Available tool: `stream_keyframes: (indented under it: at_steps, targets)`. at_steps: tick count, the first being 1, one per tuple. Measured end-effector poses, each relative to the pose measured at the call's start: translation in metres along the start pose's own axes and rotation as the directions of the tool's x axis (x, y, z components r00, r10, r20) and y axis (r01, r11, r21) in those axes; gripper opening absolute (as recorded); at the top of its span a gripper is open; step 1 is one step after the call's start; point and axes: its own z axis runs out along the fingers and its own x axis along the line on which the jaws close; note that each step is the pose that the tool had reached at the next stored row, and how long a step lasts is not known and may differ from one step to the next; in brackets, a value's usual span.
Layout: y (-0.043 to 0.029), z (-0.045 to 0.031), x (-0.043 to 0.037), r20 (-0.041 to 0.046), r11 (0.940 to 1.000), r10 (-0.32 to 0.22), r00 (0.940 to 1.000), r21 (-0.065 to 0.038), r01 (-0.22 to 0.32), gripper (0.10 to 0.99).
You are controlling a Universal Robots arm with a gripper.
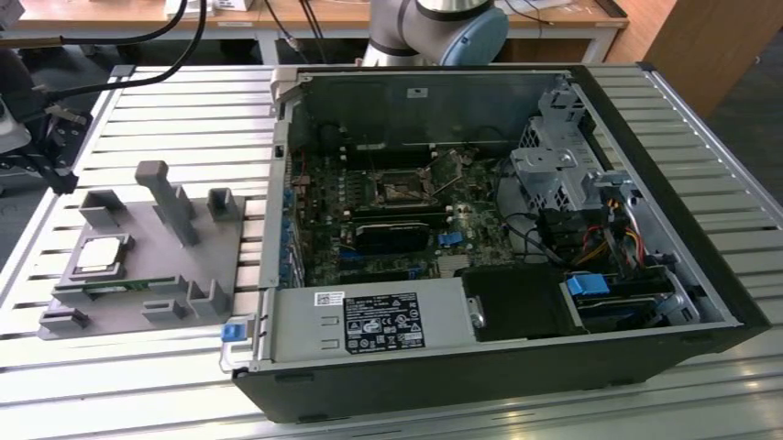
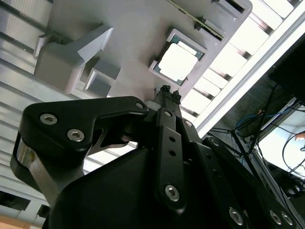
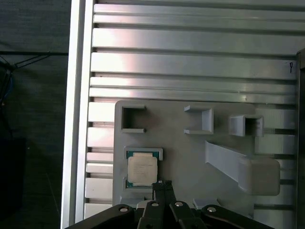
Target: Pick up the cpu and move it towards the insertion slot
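As the task stands: nothing of it is done, so far as the views show. The cpu point(image 1: 101, 255) is not yet picked up, and the whole carry to the insertion slot point(image 1: 401, 190) remains.
Cpu: it lies flat, silvery face up, seated in a square recess of the grey plastic fixture point(image 1: 135, 316), on the side of that fixture towards the exterior view's left. Nothing rests on it.
Fixture: it stands on the slatted aluminium table point(image 1: 171, 101), just beside the open computer case point(image 1: 490, 380). A narrow green memory stick point(image 1: 116, 290) lies in it near the cpu.
Insertion slot: the small square socket on the motherboard point(image 1: 367, 266) inside the case, dark in the centre with a shiny metal frame. It is well apart from the cpu, with the case wall between the two.
Gripper: my gripper point(image 3: 163, 183) is clenched, its two slim fingertips point(image 2: 166, 91) pressed together with no gap that I can see, and it grasps nothing.
Gripper position: in both wrist views my tips point at the fixture and line up just beside one edge of the cpu, not over its centre. They appear to hang clear of the plastic, though I cannot tell for certain whether they touch it.
Judged stage: the approach to the pick, before any grasp.
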Motion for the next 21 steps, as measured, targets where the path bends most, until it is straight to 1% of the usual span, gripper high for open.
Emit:
stream_keyframes:
  at_steps: [21]
  targets:
    - [-0.0002,0.0049,0.0000,0.0000,1.0000,0.000,1.0000,0.000,0.000,0.106]
